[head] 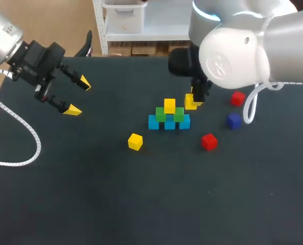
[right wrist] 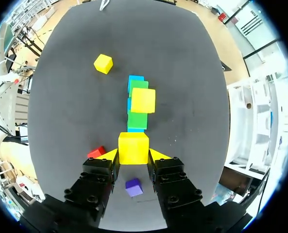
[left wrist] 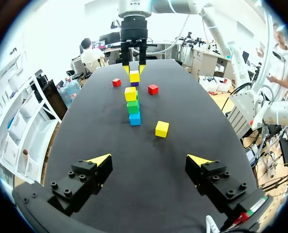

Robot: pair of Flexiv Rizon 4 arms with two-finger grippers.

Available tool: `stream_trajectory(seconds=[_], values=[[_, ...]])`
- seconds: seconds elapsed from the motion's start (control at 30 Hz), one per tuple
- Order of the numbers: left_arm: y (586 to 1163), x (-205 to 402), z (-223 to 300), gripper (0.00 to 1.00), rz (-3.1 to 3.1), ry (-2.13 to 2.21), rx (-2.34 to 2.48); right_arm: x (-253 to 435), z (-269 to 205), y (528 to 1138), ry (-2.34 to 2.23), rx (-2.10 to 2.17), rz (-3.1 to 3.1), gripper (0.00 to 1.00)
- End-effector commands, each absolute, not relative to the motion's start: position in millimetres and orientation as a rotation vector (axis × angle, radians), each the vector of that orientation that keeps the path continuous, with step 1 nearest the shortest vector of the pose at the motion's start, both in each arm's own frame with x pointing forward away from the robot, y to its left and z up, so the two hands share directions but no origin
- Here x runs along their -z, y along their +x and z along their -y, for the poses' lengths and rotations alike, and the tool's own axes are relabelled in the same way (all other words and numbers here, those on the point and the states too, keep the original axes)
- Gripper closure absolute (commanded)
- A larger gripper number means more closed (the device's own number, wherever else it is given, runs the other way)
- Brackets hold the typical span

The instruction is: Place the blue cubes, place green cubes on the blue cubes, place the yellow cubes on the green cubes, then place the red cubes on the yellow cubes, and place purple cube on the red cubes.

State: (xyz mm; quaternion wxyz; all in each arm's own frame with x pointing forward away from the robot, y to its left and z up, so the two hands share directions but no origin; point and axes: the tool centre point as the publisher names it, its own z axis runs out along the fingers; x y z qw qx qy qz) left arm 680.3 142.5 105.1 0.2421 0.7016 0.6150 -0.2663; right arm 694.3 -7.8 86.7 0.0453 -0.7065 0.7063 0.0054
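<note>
— What has your right gripper (right wrist: 133, 155) got?
— It's clamped on a yellow cube (right wrist: 133, 145), with a finger pressing each side. The cube is just beside the right end of the blue cubes (head: 169, 123). Those carry green cubes (head: 169, 115), with one yellow block (head: 169, 105) on top.
— And the left?
— My left gripper (left wrist: 149, 158) hangs wide open, holding nothing, well apart from them.

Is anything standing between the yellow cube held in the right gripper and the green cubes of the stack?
No loose thing lies between the held yellow cube in the right gripper and the green cubes. But another yellow cube already sits on top of them, over their middle.
</note>
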Motion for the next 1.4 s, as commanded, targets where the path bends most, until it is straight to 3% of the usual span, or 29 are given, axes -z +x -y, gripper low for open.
stream_trajectory(seconds=[0.03, 1.4], values=[[680.8, -104.4, -143.7, 0.0, -1.676, 1.919, 0.729, -85.5, 2.8, 697.0, -2.165, -0.016, -2.159, 1.0], [680.8, -104.4, -143.7, 0.0, -1.676, 1.919, 0.729, -73.9, -8.5, 702.6, -2.17, 0.008, -2.184, 1.0]])
